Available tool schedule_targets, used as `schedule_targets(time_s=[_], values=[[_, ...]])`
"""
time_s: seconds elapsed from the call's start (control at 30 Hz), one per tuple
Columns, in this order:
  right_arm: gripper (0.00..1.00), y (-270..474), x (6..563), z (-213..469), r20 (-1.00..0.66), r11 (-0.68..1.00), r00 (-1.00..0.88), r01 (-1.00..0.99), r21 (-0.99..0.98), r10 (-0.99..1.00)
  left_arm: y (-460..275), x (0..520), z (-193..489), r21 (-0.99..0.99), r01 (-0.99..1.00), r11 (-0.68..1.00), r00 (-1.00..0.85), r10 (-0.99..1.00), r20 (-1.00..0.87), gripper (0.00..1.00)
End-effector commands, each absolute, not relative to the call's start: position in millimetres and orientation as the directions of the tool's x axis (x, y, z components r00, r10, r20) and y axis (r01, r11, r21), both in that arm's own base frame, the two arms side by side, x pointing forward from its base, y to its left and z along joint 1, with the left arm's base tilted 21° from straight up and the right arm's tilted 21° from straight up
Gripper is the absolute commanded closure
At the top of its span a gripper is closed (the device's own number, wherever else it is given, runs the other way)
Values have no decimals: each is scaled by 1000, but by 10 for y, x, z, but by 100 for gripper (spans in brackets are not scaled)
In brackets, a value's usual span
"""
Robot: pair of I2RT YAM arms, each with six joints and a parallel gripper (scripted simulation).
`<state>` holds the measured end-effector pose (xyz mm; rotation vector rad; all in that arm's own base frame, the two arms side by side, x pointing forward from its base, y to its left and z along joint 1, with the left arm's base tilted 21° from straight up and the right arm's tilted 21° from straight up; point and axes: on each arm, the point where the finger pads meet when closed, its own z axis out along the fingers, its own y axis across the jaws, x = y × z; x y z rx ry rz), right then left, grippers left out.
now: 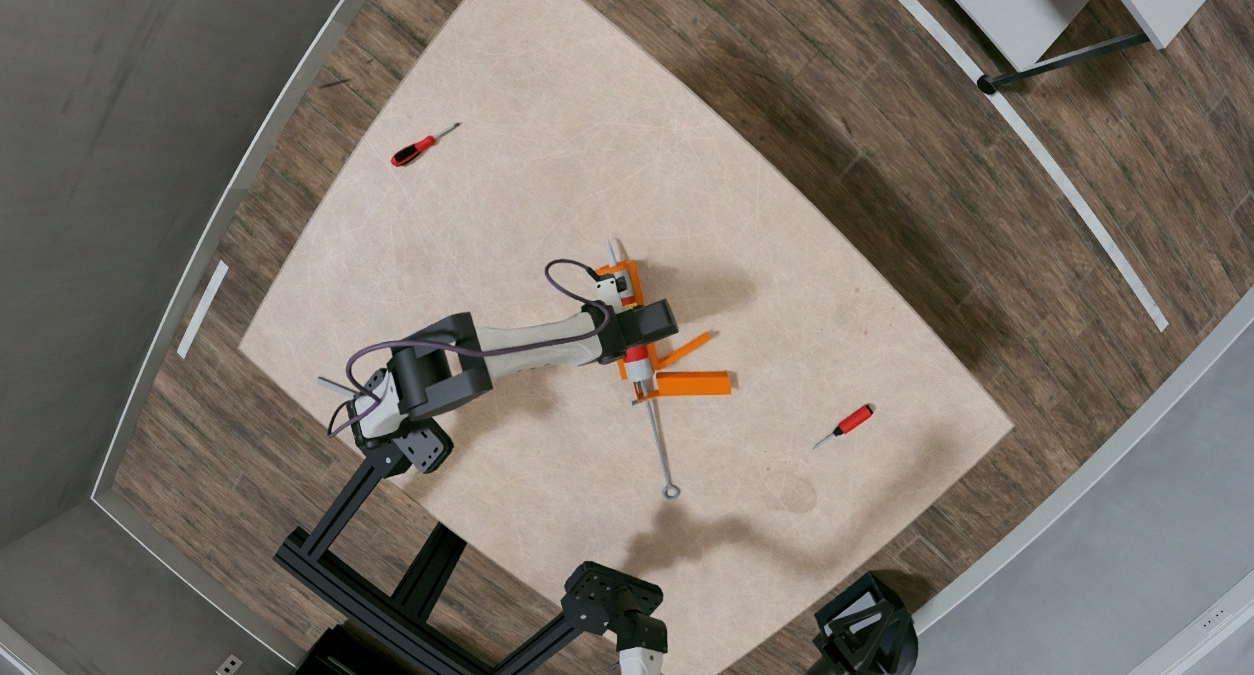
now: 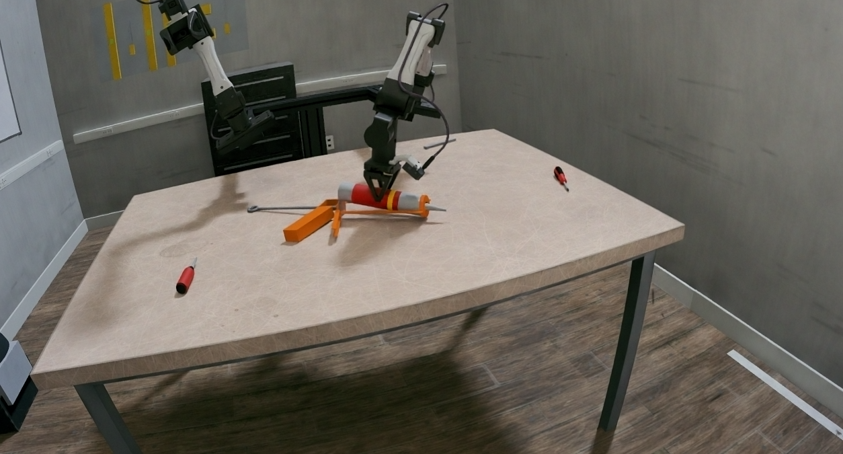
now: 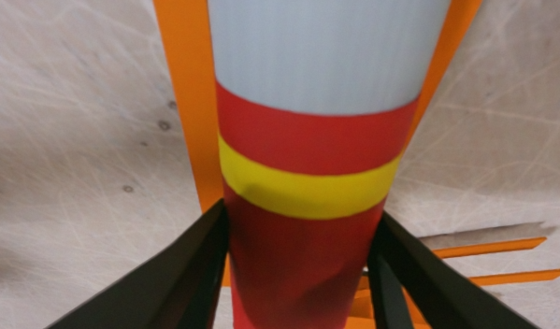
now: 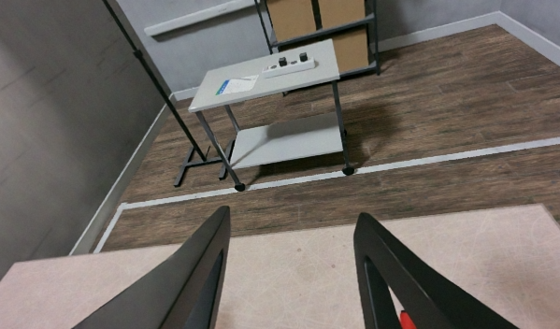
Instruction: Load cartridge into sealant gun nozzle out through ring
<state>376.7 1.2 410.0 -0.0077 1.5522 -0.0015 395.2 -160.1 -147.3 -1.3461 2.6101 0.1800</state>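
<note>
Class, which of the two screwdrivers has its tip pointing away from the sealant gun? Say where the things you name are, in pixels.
The screwdriver with the black-and-red handle (image 1: 412, 152) (image 2: 559, 175); the other's tip points toward the gun.

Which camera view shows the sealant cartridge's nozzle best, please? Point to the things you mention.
The exterior view: the nozzle (image 1: 612, 253) (image 2: 436, 208) sticks out past the orange front ring, side-on. The top view shows it from above; neither wrist view shows it.
</note>
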Motion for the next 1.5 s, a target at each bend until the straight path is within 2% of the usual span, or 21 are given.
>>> schedule_targets(time_s=[0.0,0.63,0.7,1.0,1.27,1.47], values=[[49,80,3737,4318,-997,1000,75,-26,-3,-1,-1762,3999,-1383,-28,-792,609,-583,-770,-259,100],[49,80,3737,4318,-997,1000,75,-26,-3,-1,-1773,3998,-1385,-34,-791,610,-587,-774,-236,100],[49,80,3737,4318,-997,1000,75,-26,-3,-1,-1851,4170,-1228,-96,-796,598,-558,-786,-266,100],[49,80,3737,4318,-997,1000,75,-26,-3,-1,-1678,3942,-1601,-10,-793,610,-575,-753,-318,100],[49,80,3737,4318,-997,1000,75,-26,-3,-1,-1789,4074,-1331,-46,-780,624,-582,-751,-312,100],[49,80,3737,4318,-997,1000,75,-26,-3,-1,-1781,4114,-1413,-63,-790,610,-557,-757,-342,100]])
